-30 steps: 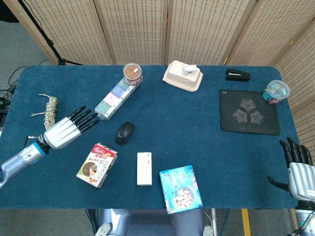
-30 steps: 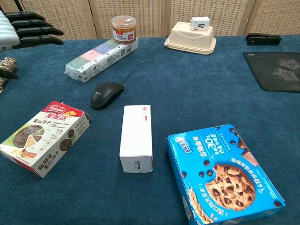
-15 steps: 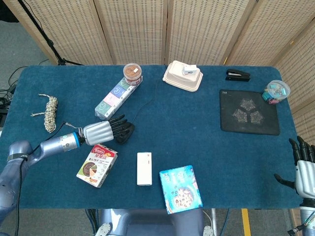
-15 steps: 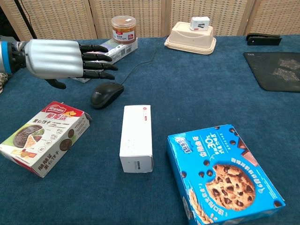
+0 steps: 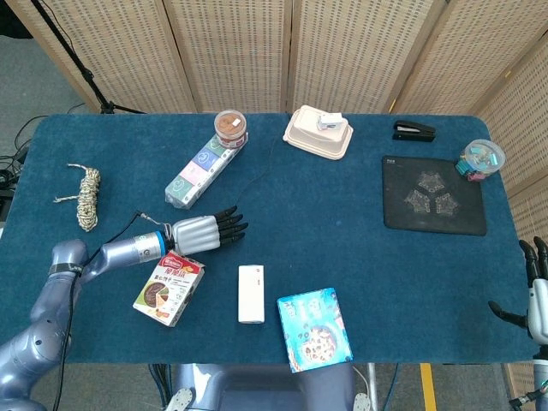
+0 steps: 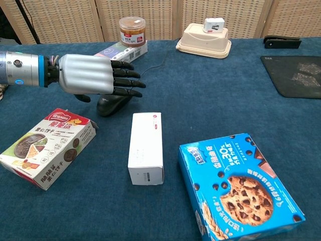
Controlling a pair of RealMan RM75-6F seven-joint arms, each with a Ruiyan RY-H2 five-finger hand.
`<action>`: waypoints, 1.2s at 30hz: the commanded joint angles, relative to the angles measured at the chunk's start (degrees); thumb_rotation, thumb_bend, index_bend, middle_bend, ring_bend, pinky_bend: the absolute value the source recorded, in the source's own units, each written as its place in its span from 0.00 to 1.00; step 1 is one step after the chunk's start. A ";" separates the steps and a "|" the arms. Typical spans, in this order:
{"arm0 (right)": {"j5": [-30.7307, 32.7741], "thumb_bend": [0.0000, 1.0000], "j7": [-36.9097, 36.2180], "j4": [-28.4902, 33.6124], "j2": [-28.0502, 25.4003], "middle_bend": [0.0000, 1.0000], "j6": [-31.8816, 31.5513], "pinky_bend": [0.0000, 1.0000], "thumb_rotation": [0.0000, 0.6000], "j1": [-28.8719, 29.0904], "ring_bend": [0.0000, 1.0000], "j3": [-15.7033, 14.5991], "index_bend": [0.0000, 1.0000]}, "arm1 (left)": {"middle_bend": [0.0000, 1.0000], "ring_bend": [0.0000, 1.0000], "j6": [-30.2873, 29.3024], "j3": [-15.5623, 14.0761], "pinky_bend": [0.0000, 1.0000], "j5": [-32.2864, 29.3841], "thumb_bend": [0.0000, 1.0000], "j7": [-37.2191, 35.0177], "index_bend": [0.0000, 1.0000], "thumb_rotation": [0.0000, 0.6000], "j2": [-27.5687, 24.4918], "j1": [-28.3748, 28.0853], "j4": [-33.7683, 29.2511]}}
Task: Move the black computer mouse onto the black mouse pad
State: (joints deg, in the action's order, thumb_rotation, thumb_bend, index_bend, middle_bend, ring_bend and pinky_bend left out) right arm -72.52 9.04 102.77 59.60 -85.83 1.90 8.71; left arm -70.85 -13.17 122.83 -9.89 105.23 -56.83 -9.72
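The black computer mouse lies on the blue table left of centre, its cable running toward the back. My left hand hovers just above it with its fingers stretched out flat and apart, holding nothing. In the head view the left hand covers the mouse. The black mouse pad lies far off at the right side of the table and shows in the chest view as the mouse pad. My right hand sits at the right edge of the frame, fingers spread and empty.
A long tissue pack and a jar stand behind the mouse. A snack box, a white box and a blue cookie box lie in front. A food container, a stapler, a rope and a round tub are further off.
My left hand has swept right from near the rope to a spot over the mouse. The right hand has slid further toward the frame's right edge. The mouse has not moved.
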 commanded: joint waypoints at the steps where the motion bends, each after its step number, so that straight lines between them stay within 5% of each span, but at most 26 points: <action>1: 0.04 0.00 -0.07 0.04 -0.09 0.00 -0.03 0.00 1.00 -0.03 0.00 0.03 0.00 | 0.00 0.00 1.08 -1.28 0.16 0.23 0.10 0.36 0.00 1.00 0.71 -0.46 0.68; 8: 0.01 0.00 -0.28 0.19 -0.23 0.00 -0.16 0.00 1.00 -0.12 0.00 0.02 0.00 | 0.02 0.09 1.28 -3.37 0.34 -0.70 0.12 0.72 0.06 1.00 2.03 -0.91 1.57; 13: -0.12 0.00 -0.53 0.26 -0.34 0.00 -0.17 0.00 1.00 -0.12 0.00 0.00 0.00 | 0.24 0.32 0.67 -4.53 0.46 -1.47 0.18 1.54 0.33 1.00 2.72 -0.92 2.12; 16: -0.10 0.00 -0.75 0.25 -0.42 0.00 -0.05 0.00 1.00 -0.12 0.00 -0.02 0.00 | 0.32 0.40 0.51 -5.02 0.50 -2.00 0.20 1.43 0.40 1.00 2.89 -0.88 2.31; 36: -0.34 0.00 -2.13 0.71 -1.05 0.00 0.15 0.00 1.00 -0.21 0.00 -0.11 0.00 | 0.41 0.43 -4.70 -3.27 0.51 -8.09 0.21 1.62 0.49 1.00 2.94 -3.65 0.27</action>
State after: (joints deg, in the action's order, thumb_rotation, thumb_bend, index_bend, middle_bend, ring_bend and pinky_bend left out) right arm -72.77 7.07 103.40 58.65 -85.59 1.75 8.59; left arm -75.28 -16.79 115.20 -8.64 107.94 -59.83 -9.02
